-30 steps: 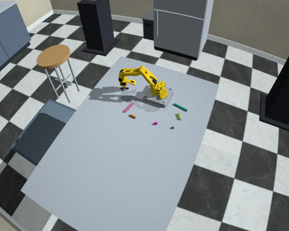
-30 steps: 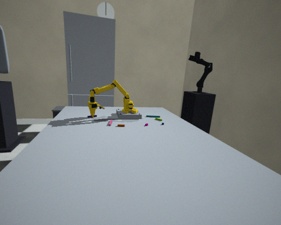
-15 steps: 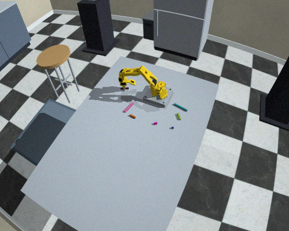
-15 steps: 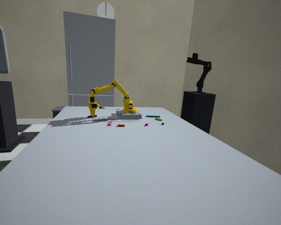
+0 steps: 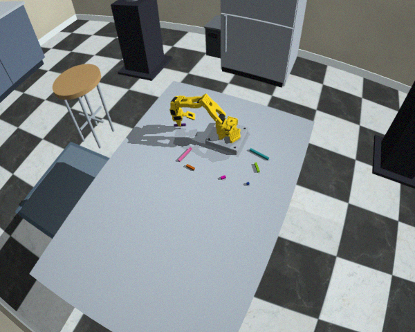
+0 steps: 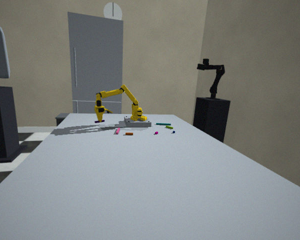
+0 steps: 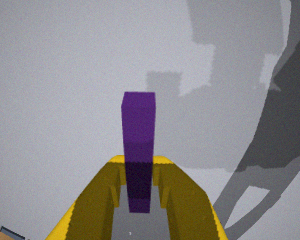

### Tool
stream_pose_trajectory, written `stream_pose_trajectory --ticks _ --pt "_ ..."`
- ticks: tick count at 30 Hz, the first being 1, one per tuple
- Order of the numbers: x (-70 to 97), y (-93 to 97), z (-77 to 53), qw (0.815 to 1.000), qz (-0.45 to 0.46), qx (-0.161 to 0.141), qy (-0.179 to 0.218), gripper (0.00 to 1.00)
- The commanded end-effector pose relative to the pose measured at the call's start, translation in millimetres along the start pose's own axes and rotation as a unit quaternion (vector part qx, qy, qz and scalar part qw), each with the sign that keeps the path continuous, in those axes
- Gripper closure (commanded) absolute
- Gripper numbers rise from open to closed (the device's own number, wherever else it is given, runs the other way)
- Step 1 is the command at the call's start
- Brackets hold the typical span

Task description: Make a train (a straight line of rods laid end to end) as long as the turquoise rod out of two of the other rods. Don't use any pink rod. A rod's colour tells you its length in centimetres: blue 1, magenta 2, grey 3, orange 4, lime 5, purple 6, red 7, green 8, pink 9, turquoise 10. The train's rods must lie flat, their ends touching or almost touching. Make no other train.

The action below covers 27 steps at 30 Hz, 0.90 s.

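My gripper is shut on the purple rod, holding it by its middle just above the table at the far left of the arm's reach. The rod also shows in the exterior view and in the wrist view, sticking out past the yellow fingers. The turquoise rod lies to the right of the arm's base. The orange rod, the lime rod, the magenta rod and the blue rod lie apart in front of the base. The pink rod lies near the orange one.
The arm's grey base plate stands at the far middle of the table. A stool and a chair stand off the table's left edge. A fridge stands behind the table.
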<state>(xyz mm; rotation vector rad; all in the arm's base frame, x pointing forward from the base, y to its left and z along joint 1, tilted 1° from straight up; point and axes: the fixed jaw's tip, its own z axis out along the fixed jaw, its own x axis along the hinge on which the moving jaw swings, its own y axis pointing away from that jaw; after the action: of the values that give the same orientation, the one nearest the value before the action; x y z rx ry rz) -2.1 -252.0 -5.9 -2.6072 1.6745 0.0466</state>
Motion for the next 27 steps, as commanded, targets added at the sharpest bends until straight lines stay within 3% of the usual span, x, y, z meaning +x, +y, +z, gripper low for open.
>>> stream_pose_trajectory --ticks 1,19,27 --pt "2.6 -1.5 -9.8 1.000 0.000 -0.003 0.009 1.00" --pt "2.6 -3.4 -14.3 1.000 0.001 -0.003 0.009 1.00" --pt "5.5 -13.5 -14.2 1.000 0.010 -0.004 0.009 1.00"
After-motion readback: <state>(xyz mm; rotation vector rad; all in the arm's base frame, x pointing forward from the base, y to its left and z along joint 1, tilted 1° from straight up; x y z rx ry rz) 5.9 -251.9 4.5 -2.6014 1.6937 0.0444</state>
